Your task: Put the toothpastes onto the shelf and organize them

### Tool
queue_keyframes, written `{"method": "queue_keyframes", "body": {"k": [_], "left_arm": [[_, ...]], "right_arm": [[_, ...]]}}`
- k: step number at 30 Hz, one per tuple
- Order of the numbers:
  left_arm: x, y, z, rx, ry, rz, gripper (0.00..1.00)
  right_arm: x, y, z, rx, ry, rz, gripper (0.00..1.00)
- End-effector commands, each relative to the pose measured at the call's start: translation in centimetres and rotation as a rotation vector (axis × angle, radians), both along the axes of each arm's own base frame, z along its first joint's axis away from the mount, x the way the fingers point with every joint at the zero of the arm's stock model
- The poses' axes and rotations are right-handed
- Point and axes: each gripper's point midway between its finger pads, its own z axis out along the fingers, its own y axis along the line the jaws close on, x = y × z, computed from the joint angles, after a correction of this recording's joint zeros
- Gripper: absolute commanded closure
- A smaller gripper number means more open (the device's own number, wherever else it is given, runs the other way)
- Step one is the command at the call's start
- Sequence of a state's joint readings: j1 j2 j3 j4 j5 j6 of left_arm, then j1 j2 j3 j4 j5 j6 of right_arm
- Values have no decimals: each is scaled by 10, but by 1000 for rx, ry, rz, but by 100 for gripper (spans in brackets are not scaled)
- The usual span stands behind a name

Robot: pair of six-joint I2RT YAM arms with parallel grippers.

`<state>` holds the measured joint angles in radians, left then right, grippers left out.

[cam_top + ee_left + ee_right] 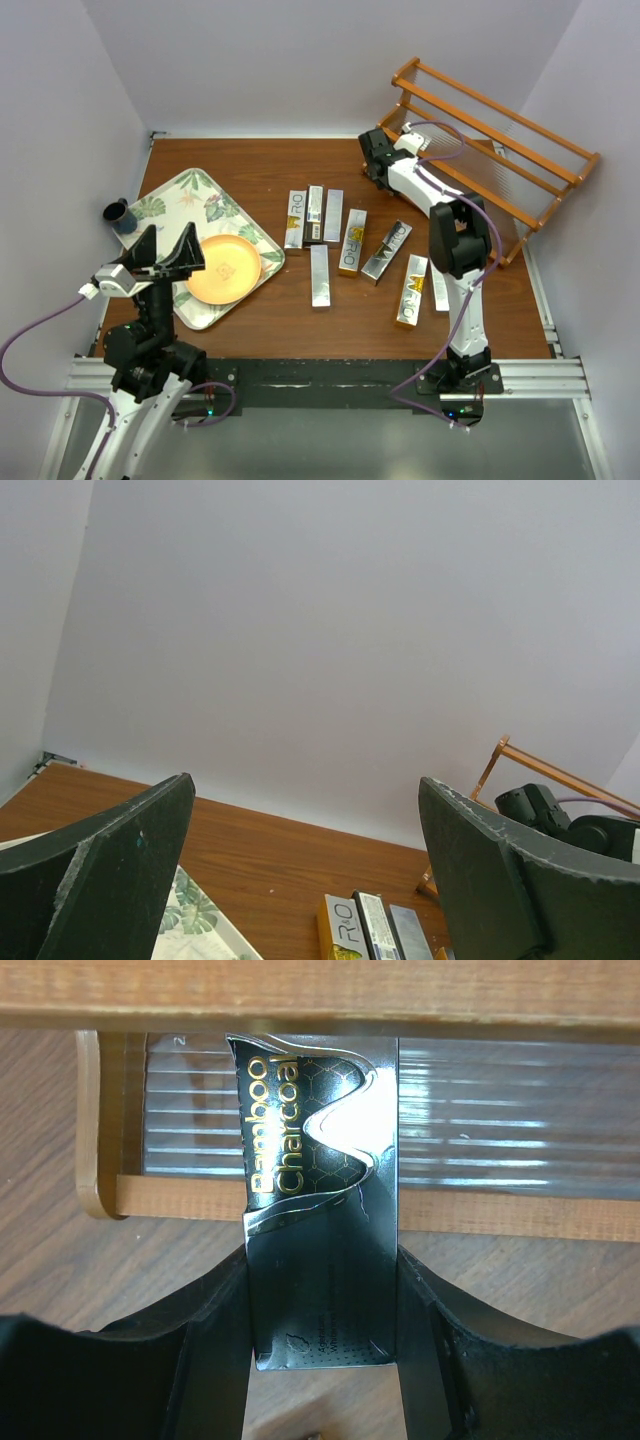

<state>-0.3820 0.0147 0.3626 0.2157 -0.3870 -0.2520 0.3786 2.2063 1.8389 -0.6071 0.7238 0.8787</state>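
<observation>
Right wrist | right gripper (322,1290) clamps Bamboo Charcoal toothpaste (318,1140), tip over rail of shelf (520,1215) | left gripper (165,250) spread wide, idle | about eight cartons (353,242) loose on table (250,165), none shelved yet, seemingly; task barely begun

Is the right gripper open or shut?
Shut. The right gripper clamps a carton by both sides, in front of the shelf.
</observation>
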Motion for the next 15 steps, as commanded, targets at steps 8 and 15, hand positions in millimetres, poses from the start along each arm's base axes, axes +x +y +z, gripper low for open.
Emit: {"method": "queue_keyframes", "body": {"k": [8, 15], "left_arm": [[-9, 3, 17, -29, -48, -5, 0], [-10, 4, 17, -30, -51, -5, 0]], "right_arm": [[20, -6, 15, 29, -118, -68, 60], [23, -10, 8, 47, -123, -87, 56]]}}
